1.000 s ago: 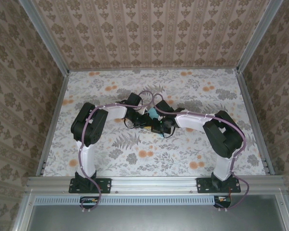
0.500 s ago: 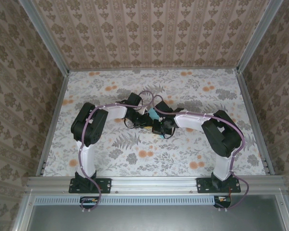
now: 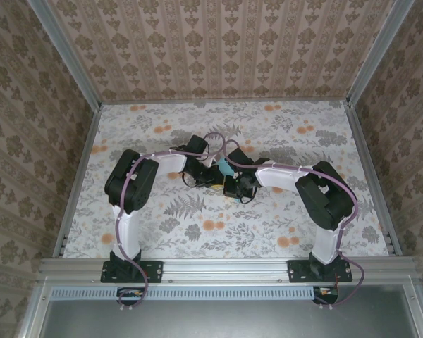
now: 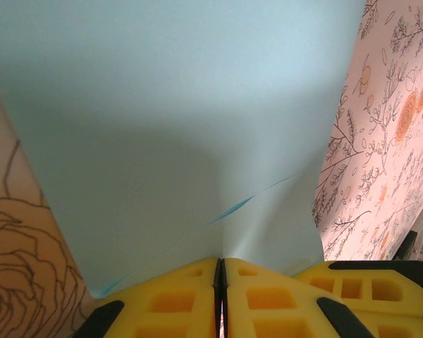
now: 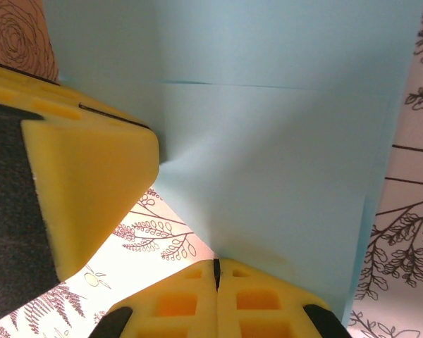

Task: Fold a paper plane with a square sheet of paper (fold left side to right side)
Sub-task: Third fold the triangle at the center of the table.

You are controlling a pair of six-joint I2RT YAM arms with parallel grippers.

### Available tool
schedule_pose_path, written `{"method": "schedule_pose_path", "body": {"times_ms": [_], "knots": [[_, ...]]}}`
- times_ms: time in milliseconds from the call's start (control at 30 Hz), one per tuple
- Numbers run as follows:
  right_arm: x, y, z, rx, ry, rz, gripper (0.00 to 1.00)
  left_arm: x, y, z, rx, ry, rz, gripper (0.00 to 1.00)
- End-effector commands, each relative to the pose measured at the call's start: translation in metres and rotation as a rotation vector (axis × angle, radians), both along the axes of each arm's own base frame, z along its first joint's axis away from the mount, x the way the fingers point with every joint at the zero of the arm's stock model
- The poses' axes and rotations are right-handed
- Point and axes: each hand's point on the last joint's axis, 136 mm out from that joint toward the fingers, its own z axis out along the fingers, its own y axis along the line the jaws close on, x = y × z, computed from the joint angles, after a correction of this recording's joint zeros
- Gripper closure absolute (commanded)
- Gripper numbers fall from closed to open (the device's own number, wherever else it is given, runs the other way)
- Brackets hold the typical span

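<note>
1. We find the left gripper [image 4: 221, 265] closed tight, clamping an edge of the sheet [image 4: 162, 127].
2. The right gripper [image 5: 216, 266] is likewise clamped on the sheet.
3. The sheet is held between both grippers at mid-table [image 3: 303, 141].

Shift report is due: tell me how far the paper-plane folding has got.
Done: the thin light-blue paper sheet already carries a fold; a layer edge crosses it. In hand: the left gripper and right gripper are both shut on its edges. Left: no slim pointed dart shape shows yet, so further folds likely remain.
</note>
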Motion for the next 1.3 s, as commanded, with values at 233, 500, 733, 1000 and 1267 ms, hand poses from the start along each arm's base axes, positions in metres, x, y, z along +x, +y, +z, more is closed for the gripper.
{"method": "schedule_pose_path", "body": {"times_ms": [233,500,733,1000,1267], "knots": [[-0.025,-0.035,-0.008,-0.108,0.070,-0.024,1.00,-0.016,0.032,-0.051,0.196,0.074,0.015,0.88],[-0.035,-0.042,-0.010,-0.131,0.096,-0.011,1.00,-0.015,0.032,-0.052,0.199,0.072,0.016,0.88],[-0.046,-0.049,-0.012,-0.135,0.117,-0.010,1.00,-0.014,0.032,-0.052,0.202,0.072,0.015,0.88],[-0.059,-0.057,-0.014,-0.133,0.142,-0.016,1.00,-0.015,0.033,-0.053,0.207,0.073,0.013,0.88],[-0.050,-0.040,0.021,0.018,0.055,0.013,1.00,-0.012,0.030,-0.048,0.199,0.064,0.014,0.88]]}}
